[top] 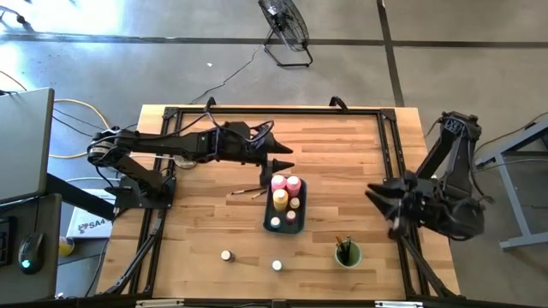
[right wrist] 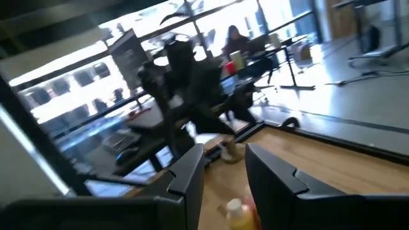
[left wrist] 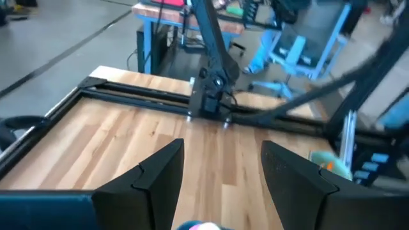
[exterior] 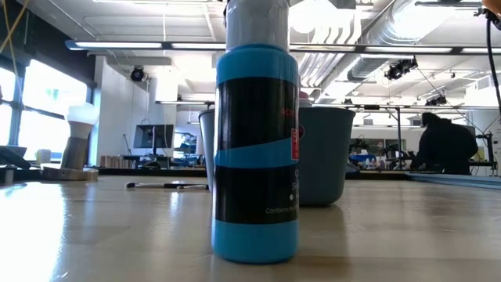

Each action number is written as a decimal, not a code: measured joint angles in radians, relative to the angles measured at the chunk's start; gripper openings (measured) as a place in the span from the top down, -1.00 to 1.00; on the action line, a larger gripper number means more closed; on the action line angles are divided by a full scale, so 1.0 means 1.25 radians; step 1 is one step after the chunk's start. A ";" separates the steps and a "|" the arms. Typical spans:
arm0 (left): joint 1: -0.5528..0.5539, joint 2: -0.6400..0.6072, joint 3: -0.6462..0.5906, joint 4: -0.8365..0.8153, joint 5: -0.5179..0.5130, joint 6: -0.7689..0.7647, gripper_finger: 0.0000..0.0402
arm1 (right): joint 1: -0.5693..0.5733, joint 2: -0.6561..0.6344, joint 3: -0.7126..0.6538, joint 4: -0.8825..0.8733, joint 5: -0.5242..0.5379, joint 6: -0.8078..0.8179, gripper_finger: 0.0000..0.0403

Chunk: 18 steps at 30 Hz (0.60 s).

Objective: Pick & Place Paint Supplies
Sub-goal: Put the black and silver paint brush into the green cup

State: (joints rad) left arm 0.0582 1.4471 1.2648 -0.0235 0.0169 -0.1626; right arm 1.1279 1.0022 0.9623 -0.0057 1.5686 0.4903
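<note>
Bright overhead ceiling lights, window glare behind, soft shadows, both wrist views motion-blurred, nearest bottle (exterior: 256,149) backlit

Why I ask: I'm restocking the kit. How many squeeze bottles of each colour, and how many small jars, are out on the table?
Pink squeeze bottles: 2, in the tray
Yellow squeeze bottle: 1, in the tray
Small jars in the tray: 3, as far as shows
Small jars loose on the table: 2
Total: 8

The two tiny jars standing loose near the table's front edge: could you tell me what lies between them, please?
Nothing: in the high view only bare wood lies between the left jar and the right jar.
</note>
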 joint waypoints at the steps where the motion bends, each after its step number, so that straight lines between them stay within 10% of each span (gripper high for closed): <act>1: 0.000 0.000 0.000 -0.005 0.002 0.020 -0.02 | -0.018 -0.001 0.000 0.004 0.001 0.000 0.47; 18: 0.000 0.000 0.000 -0.100 0.000 0.175 -0.02 | -0.264 -0.001 0.000 0.009 -0.001 0.029 0.47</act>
State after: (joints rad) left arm 0.0584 1.4471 1.2648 -0.1486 0.0173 0.0563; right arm 0.7981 1.0016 0.9623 0.0058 1.5679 0.5271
